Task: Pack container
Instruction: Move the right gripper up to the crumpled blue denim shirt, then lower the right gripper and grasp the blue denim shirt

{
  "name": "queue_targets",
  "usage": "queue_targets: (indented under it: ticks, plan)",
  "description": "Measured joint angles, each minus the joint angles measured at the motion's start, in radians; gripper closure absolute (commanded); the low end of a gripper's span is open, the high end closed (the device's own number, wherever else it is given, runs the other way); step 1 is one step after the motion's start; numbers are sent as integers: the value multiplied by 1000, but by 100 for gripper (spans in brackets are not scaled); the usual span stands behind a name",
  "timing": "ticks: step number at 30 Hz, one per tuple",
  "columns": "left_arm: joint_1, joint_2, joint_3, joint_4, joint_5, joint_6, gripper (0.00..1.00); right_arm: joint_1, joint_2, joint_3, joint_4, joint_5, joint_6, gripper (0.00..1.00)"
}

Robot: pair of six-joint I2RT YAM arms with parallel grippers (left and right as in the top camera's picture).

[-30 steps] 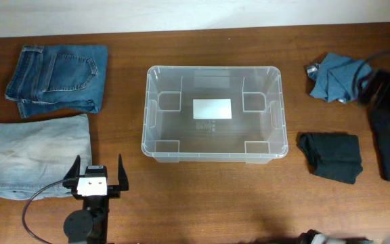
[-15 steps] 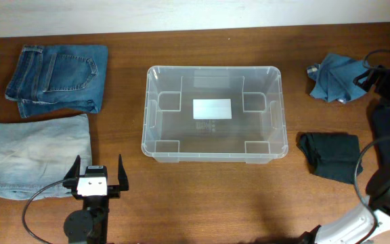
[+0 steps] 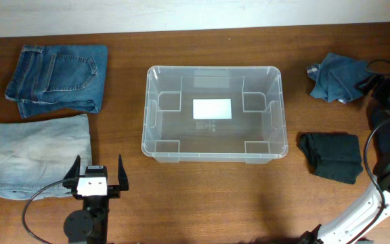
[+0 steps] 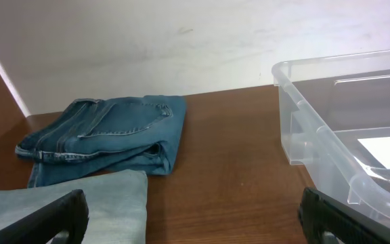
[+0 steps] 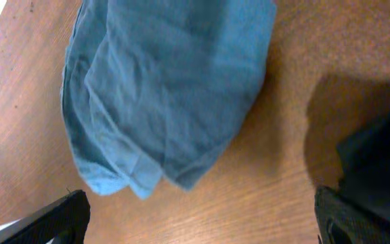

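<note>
Wood table (image 3: 215, 196); container (image 4: 330, 129) cropped right, left wrist view.

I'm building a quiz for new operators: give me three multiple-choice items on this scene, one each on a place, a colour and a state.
1. Where are the dark blue jeans? A) in the container B) left arm's side of it C) right arm's side of it
2. What colour is the label on the container's base? A) red B) white C) yellow
3. The container is: A) lidded B) half full C) open and empty
Key: 1B, they lie beyond its left wall; 2B, it shows white through clear plastic; 3C, no lid, nothing inside.
</note>
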Motion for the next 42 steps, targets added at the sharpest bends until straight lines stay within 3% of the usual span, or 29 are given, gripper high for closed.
queue_targets:
  ticks: [21, 42]
  plan:
    - [0, 0, 0, 0, 0, 0, 1, 92, 95, 0, 165, 14, 164, 2]
    - [0, 0, 0, 0, 0, 0, 1, 98, 135, 16, 242, 23, 175, 2]
